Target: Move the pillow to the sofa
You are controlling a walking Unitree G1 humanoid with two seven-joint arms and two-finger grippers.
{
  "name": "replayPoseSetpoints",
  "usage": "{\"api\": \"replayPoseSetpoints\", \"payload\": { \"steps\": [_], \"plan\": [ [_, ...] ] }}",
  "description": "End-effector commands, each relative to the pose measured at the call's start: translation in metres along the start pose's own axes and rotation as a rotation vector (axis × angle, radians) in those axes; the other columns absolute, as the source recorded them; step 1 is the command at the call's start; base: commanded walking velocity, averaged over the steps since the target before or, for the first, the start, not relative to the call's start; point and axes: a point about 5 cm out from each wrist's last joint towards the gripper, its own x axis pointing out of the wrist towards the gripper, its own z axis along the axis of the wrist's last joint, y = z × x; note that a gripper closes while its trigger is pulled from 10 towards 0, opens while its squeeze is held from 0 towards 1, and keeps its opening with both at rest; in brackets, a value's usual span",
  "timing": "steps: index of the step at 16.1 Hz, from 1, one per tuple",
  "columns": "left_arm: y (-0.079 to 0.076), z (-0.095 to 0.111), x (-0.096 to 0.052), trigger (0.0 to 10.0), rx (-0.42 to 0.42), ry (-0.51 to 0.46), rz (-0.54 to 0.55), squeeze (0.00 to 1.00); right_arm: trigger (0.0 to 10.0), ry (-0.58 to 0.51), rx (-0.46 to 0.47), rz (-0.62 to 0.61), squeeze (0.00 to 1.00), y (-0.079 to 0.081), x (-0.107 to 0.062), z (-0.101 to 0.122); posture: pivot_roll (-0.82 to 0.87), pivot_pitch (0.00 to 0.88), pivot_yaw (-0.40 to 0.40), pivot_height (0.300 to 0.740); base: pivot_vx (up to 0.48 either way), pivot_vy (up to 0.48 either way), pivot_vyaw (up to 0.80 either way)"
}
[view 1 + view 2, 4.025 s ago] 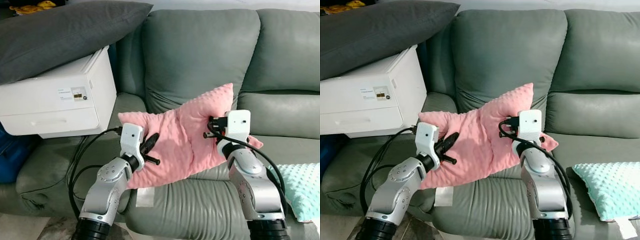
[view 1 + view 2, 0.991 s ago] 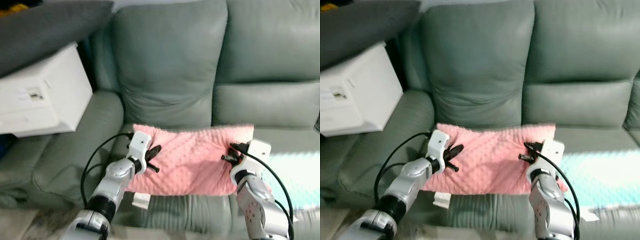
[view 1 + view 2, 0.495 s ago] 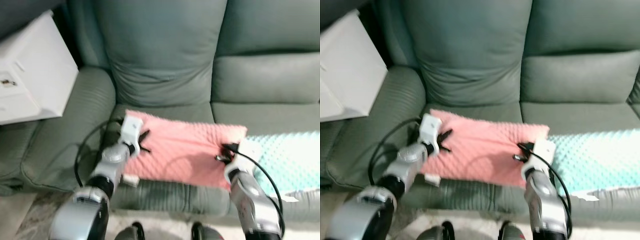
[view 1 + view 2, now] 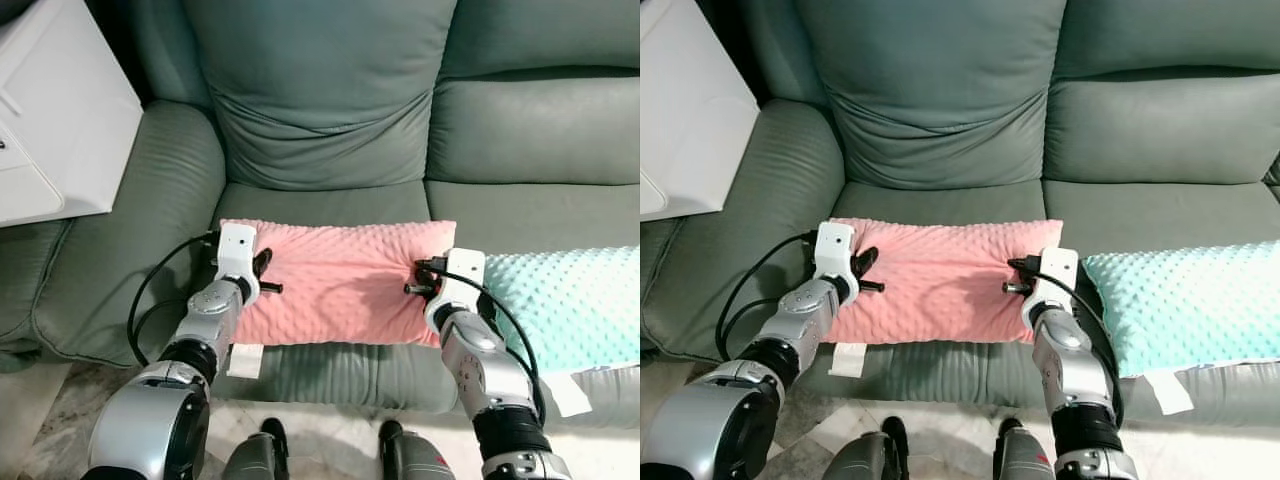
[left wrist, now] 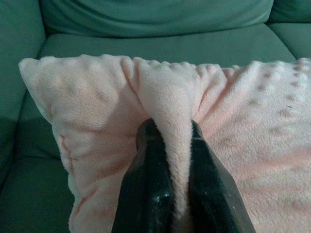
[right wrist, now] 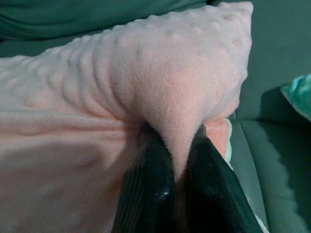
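Note:
A pink dotted pillow (image 4: 340,285) lies flat on the left seat cushion of the grey-green sofa (image 4: 330,110), near its front edge. My left gripper (image 4: 262,274) is shut on a fold of the pillow's left end, and the left wrist view shows the pink fabric (image 5: 170,111) pinched between the two black fingers (image 5: 146,189). My right gripper (image 4: 420,278) is shut on the pillow's right end, where the right wrist view shows a pink fold (image 6: 180,116) squeezed between its fingers (image 6: 150,194).
A mint-green dotted pillow (image 4: 570,310) lies on the seat just right of the pink one. A white box-like appliance (image 4: 50,110) sits on the sofa's left armrest (image 4: 130,230). White tags (image 4: 243,360) hang over the seat front. Floor shows below.
The camera has tilted down and steadied. The pink pillow has come lower and now lies flat and spread on the seat, both grippers still holding its ends.

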Motion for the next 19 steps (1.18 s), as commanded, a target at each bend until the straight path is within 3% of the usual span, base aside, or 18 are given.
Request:
{"api": "replayPoseSetpoints", "payload": {
  "steps": [1,5,6,7,13,19],
  "plan": [
    [0.002,-0.013,-0.003,10.0,0.015,0.047,0.017,0.0,10.0,0.003,0.023,-0.022,0.0,-0.001,0.002,-0.005,-0.09,0.338,0.098,0.74,0.0,0.0,0.0],
    [0.0,-0.013,-0.002,10.0,-0.016,0.049,0.03,0.0,10.0,-0.019,0.027,-0.054,0.0,0.001,0.005,-0.005,-0.1,0.353,0.102,0.74,0.0,0.0,0.0],
    [-0.004,-0.011,-0.001,10.0,-0.033,0.044,0.023,0.15,10.0,-0.022,0.04,-0.057,0.0,0.003,0.006,-0.008,-0.1,0.355,0.102,0.74,0.0,0.0,0.0],
    [-0.012,-0.012,0.0,10.0,-0.047,0.055,-0.02,1.0,10.0,-0.031,0.056,-0.057,1.0,0.004,0.006,-0.008,-0.09,0.365,0.105,0.74,0.0,0.0,0.0],
    [-0.026,-0.011,0.004,10.0,-0.077,0.057,-0.047,1.0,10.0,-0.081,0.056,-0.07,1.0,0.006,0.01,-0.001,-0.1,0.369,0.11,0.74,0.0,0.0,0.0],
    [-0.029,-0.009,0.005,10.0,-0.086,0.053,-0.06,1.0,10.0,-0.085,0.061,-0.054,1.0,0.013,0.01,-0.004,-0.1,0.371,0.11,0.74,0.0,0.0,0.0]
  ]
}}
